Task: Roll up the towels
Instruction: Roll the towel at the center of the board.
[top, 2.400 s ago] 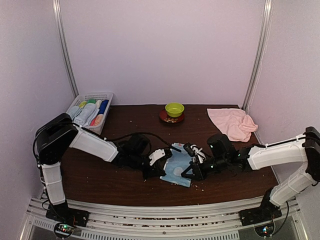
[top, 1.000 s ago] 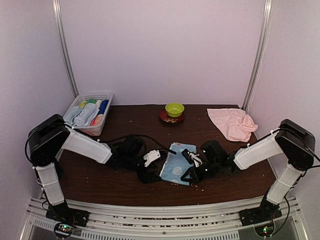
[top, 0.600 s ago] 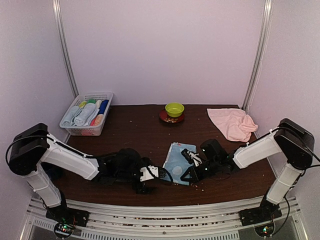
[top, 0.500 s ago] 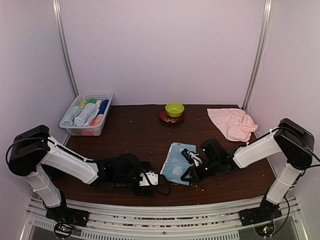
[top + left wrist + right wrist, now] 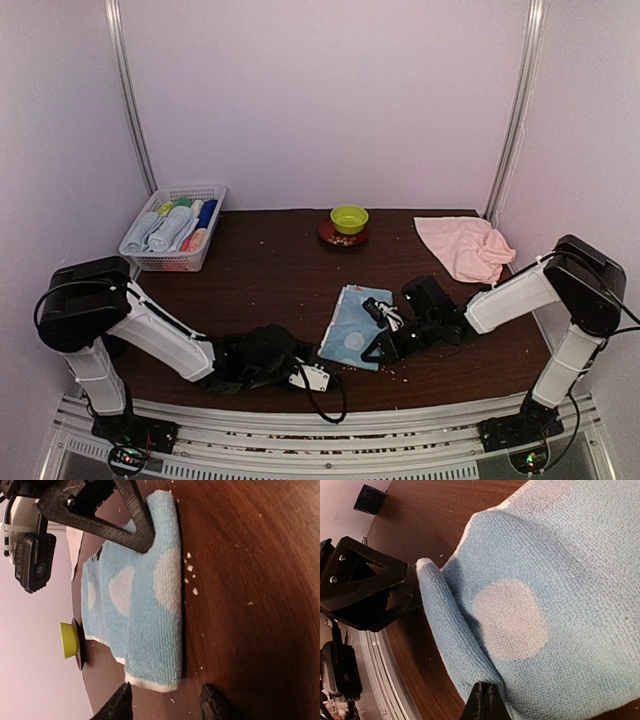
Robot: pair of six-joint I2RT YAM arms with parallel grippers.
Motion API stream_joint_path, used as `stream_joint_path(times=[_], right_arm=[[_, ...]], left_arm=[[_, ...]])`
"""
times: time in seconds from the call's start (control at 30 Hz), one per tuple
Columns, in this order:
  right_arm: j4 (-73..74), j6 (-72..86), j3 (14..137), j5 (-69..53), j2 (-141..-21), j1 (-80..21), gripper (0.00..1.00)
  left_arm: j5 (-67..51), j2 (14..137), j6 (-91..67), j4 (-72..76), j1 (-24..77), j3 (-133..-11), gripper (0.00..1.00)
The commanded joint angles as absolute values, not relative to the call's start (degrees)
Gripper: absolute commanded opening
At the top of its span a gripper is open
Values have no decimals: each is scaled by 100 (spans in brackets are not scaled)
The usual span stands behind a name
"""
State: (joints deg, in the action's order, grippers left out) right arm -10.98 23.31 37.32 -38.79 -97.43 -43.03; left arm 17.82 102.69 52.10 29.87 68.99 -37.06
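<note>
So, far left at the back: basket (image 5: 172, 232) of rolled cloths, well out of the way. Left gripper (image 5: 166, 706) lies low on the table (image 5: 262, 272) near the front edge. Its fingers (image 5: 120, 705) are spread w/ nothing btwn them, aimed at the near-left corner of the blue towel (image 5: 354, 322) and just short of it. That towel lies folded mid-table, its near end turned up into a first small fold. Bowl (image 5: 349, 217) sits behind it, well apart. Right gripper (image 5: 484, 699) is pressed together on that fold at the towel's near-right side. Pink towel (image 5: 463, 247) is a loose heap at back right, not yet rolled.

Step in hand, as I read it: starting the roll on the blue one. To do it well, the left fingers should take the matching corner so both ends turn evenly; one-sided rolling prob. gives a cone. Keep the fold tight and low to the wood.

Room: plenty of bare table beyond the towel toward the bowl. Little on the near side, where the left gripper lies close to the front edge.
</note>
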Motion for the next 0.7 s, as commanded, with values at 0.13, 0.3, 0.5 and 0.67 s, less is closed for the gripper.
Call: stream_joint_path(times=[0.13, 0.3, 0.5, 0.67], right_arm=[[-683, 2290, 3675, -3827, -9868, -4254, 2], [-687, 2277, 3666, -3880, -9861, -4236, 2], [-676, 2242, 3669, -3931, -9866, -4206, 2], [-646, 2208, 3676, -3953, -9854, -4160, 2]], left_arm=[[2112, 10777, 5630, 3076, 6961, -4112, 48], [2215, 11118, 5694, 2992, 6961, -4254, 46], [2206, 11352, 5726, 3114, 6961, -4279, 33], [2148, 11391, 5674, 3061, 6961, -4248, 14]])
